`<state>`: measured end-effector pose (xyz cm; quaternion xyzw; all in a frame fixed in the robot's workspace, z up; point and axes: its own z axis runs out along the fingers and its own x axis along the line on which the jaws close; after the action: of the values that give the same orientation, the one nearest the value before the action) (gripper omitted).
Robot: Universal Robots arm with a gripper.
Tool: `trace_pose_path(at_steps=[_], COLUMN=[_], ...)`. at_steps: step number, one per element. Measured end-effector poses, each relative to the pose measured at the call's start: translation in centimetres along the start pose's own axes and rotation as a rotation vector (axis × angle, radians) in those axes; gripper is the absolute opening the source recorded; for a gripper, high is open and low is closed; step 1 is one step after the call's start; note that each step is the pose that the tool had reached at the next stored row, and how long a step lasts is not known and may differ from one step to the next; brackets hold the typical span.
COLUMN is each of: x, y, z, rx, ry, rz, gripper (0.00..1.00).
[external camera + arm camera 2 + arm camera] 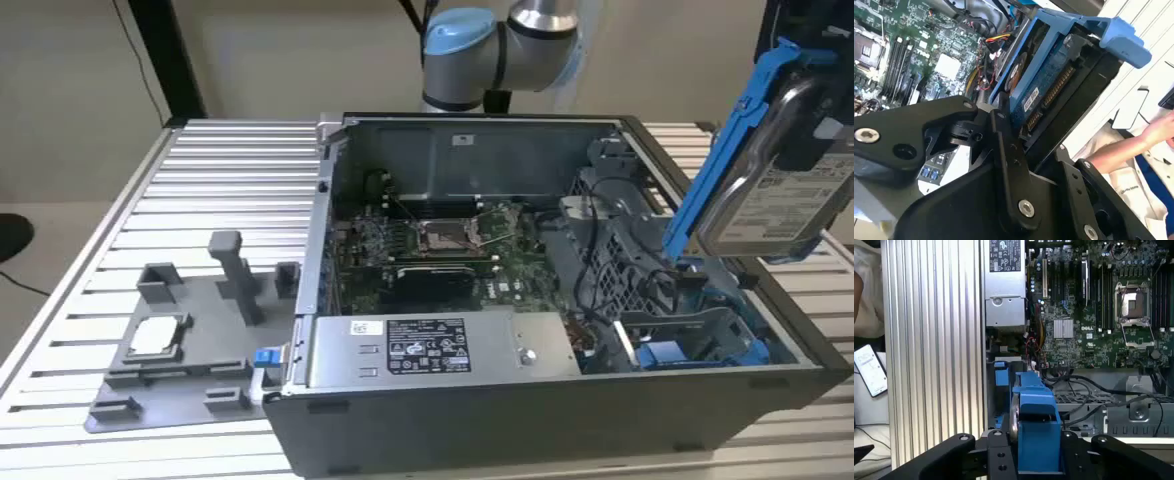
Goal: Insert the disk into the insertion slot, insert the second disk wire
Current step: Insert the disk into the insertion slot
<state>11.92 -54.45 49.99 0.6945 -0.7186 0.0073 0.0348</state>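
Observation:
My gripper (817,75) is shut on the disk (781,190), a silver drive with a white label in a blue carrier. It holds the disk tilted in the air above the right end of the open computer case, in the exterior view. Both wrist views show the black fingers (996,455) clamping the carrier (1036,407) from either side, with the disk's connector edge (1054,90) facing the gripper (1049,130). The insertion slot (687,335), a grey cage bay with blue fittings, lies below the disk, apart from it. Loose black cables (627,240) run beside the cage.
The open case holds a motherboard (441,240) and a silver power supply (427,345). A grey fixture plate (187,340) lies on the slatted table (227,180) at the exterior view's left. A person's hand (1154,132) and a phone (871,370) are beside the table.

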Motion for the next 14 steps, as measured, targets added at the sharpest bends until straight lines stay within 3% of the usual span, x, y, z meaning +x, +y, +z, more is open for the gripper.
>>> trace_pose_path(at_steps=[14], x=[0.0], y=[0.0], z=[-0.02], rx=[0.0], ry=[0.0], rz=[0.0], gripper=[0.0])
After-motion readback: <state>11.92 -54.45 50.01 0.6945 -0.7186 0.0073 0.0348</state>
